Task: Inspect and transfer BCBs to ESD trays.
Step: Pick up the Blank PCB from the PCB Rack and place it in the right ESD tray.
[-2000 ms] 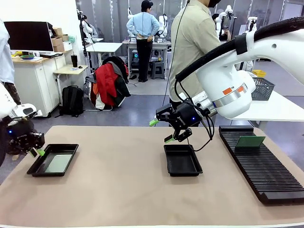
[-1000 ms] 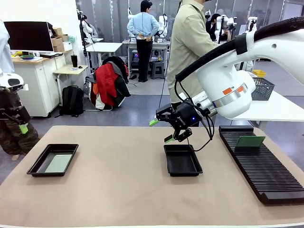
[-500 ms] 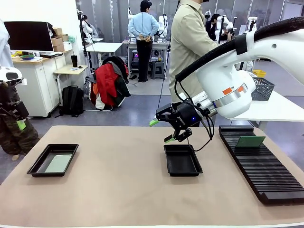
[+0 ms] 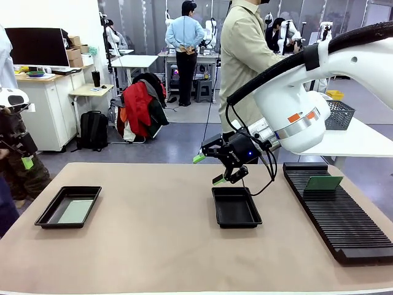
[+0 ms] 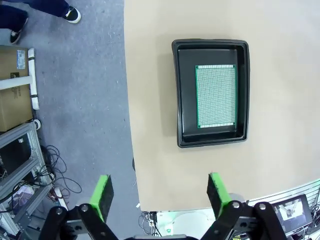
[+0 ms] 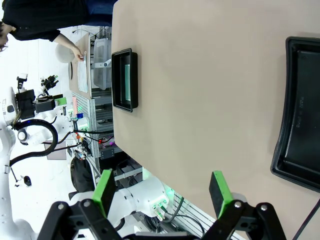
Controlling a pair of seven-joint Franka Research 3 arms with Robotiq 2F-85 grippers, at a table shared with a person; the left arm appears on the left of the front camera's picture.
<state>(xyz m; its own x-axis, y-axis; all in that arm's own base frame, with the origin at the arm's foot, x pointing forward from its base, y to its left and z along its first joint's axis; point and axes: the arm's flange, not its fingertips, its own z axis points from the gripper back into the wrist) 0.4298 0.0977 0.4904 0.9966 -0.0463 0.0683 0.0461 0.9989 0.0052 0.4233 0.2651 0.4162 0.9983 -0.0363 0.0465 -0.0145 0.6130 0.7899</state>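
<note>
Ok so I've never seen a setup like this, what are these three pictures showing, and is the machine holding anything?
These are two white robot arms at a tan table, with a person standing at the far side. The wide picture looks across the table from between the arms; the other two come from cameras on each wrist, looking along the green-tipped fingers. The left gripper is open, raised, looking down on a black tray holding one green board. The right gripper hangs open by an empty tray. Another board stands in the ribbed rack. Nothing is held.
</note>
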